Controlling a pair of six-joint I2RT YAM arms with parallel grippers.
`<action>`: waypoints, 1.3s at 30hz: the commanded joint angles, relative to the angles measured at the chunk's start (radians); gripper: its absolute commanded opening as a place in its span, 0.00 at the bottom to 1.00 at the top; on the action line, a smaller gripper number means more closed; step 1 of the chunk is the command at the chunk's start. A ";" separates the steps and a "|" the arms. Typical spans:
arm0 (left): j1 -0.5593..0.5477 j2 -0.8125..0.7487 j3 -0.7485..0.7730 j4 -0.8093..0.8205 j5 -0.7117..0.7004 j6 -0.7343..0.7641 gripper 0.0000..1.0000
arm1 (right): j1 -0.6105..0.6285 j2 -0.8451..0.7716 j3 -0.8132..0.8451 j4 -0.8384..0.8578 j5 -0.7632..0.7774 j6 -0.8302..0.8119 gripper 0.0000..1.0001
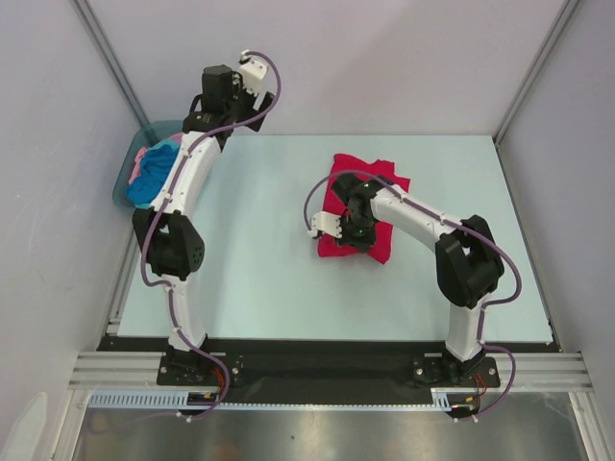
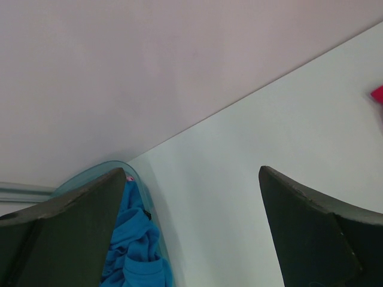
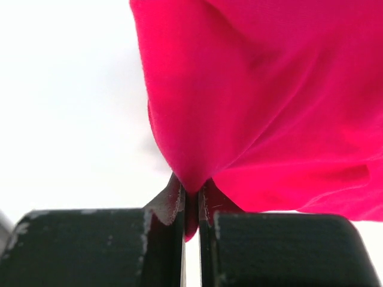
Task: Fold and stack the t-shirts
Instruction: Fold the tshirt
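Observation:
The crimson-red t-shirt (image 1: 382,182) lies folded on the table right of centre. My right gripper (image 1: 360,230) is over its near part, shut on a pinched fold of the red cloth (image 3: 257,107). The turquoise-blue t-shirt (image 1: 149,178) and a bit of the pale pink t-shirt (image 1: 142,154) lie crumpled in the grey-teal tub (image 1: 123,187) at the far left. The blue shirt (image 2: 134,245) shows in the left wrist view too. My left gripper (image 1: 252,69) is raised at the back, above and beside the tub, open and empty, with one finger (image 2: 305,227) at the right of its view.
The pale table (image 1: 259,269) is walled by white panels at the back and sides. The tub rim (image 2: 102,170) stands at the table's far left edge. The arm bases sit on a black rail at the near edge.

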 commanded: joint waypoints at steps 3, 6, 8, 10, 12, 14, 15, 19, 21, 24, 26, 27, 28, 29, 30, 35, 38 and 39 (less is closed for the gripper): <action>0.004 0.026 0.106 0.019 -0.005 0.032 1.00 | -0.022 -0.050 0.161 -0.391 -0.199 -0.151 0.00; 0.005 0.039 0.130 0.019 -0.005 0.031 1.00 | -0.027 -0.044 0.231 -0.491 -0.241 -0.193 0.00; 0.005 0.042 0.144 0.019 0.001 0.029 1.00 | -0.027 -0.038 0.267 -0.548 -0.268 -0.196 0.00; 0.005 0.047 0.150 0.019 0.007 0.025 1.00 | -0.022 -0.075 0.255 -0.545 -0.270 -0.223 0.00; 0.005 0.050 0.156 0.022 0.007 0.020 1.00 | -0.021 -0.083 0.244 -0.545 -0.255 -0.253 0.00; 0.005 0.056 0.164 0.025 0.008 0.019 1.00 | -0.030 -0.040 0.274 -0.519 -0.215 -0.219 0.00; 0.005 0.058 0.166 0.023 0.008 0.017 1.00 | -0.043 -0.030 0.279 -0.495 -0.192 -0.180 0.00; 0.005 0.065 0.167 0.026 0.004 0.014 1.00 | -0.096 -0.044 0.239 -0.225 -0.054 -0.122 0.00; 0.005 0.070 0.167 0.028 0.004 0.015 1.00 | -0.114 -0.052 0.241 -0.165 -0.020 -0.133 0.00; 0.005 0.081 0.172 0.028 0.001 0.017 1.00 | -0.137 -0.038 0.250 -0.056 0.057 -0.133 0.00; 0.005 0.087 0.176 0.031 -0.001 0.015 1.00 | -0.149 -0.026 0.262 0.001 0.092 -0.144 0.00; 0.005 0.093 0.178 0.031 -0.002 0.014 1.00 | -0.152 -0.015 0.264 0.019 0.121 -0.144 0.00; 0.005 0.093 0.178 0.031 -0.001 0.012 1.00 | -0.156 -0.009 0.264 0.061 0.149 -0.148 0.00; 0.005 0.095 0.178 0.031 -0.001 0.009 1.00 | -0.160 -0.003 0.270 0.075 0.156 -0.155 0.00; 0.005 0.099 0.178 0.029 -0.001 0.012 1.00 | -0.162 0.003 0.268 0.090 0.169 -0.161 0.00; 0.005 0.116 0.182 0.034 -0.002 0.006 1.00 | -0.169 0.049 0.277 0.208 0.226 -0.211 0.00; 0.005 0.125 0.189 0.035 0.004 0.000 1.00 | -0.172 0.097 0.293 0.256 0.256 -0.231 0.00; 0.005 0.127 0.189 0.035 0.005 -0.001 1.00 | -0.177 0.111 0.300 0.265 0.258 -0.231 0.00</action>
